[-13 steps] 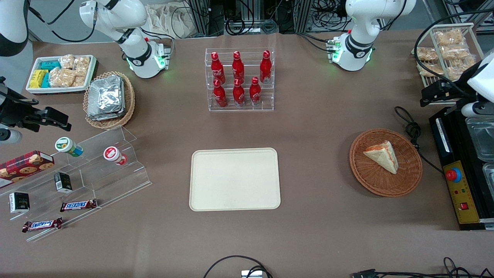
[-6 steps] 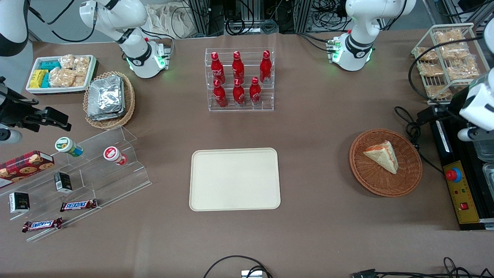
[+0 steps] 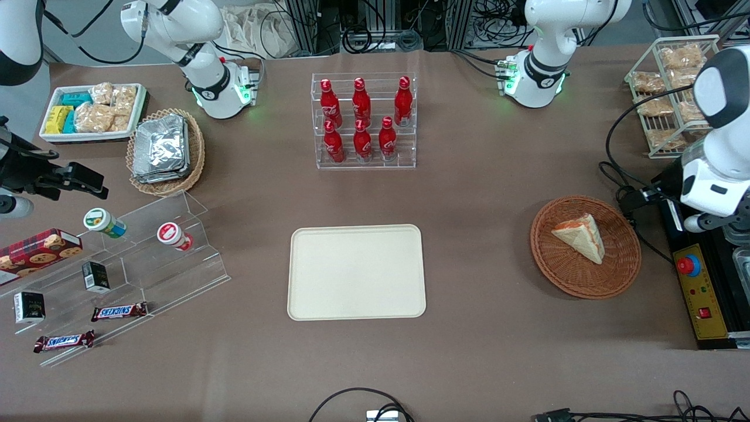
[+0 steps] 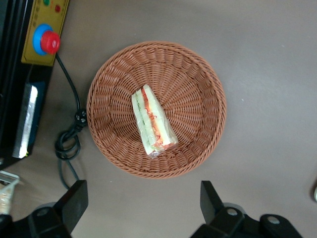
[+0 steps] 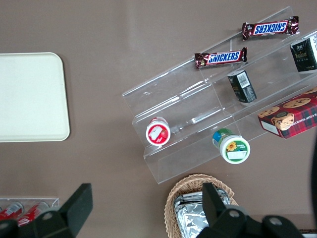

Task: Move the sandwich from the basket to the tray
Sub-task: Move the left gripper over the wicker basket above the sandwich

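— So, where's the sandwich [image 4: 152,123]?
— Lying in the basket [image 4: 198,79], well apart from the tray [image 3: 356,272].
— And the gripper [image 4: 143,208]?
— Above the basket's edge toward the working arm's end, fingers [image 4: 74,201] spread, holding nothing.

Woven wicker basket [image 4: 198,74], rough; clear glossy wrap on sandwich [image 4: 152,121]; matt smooth tray [image 3: 356,272].

Front view: gripper [image 3: 712,224] in full view above the black control box [image 3: 697,275], fingers visible there. Wrist view: the two fingertips show, spread wide above the basket [image 4: 156,109]; bases cut off by the edge. Sandwich [image 4: 152,120] label text too small to read. Control box's side is cropped in both views.
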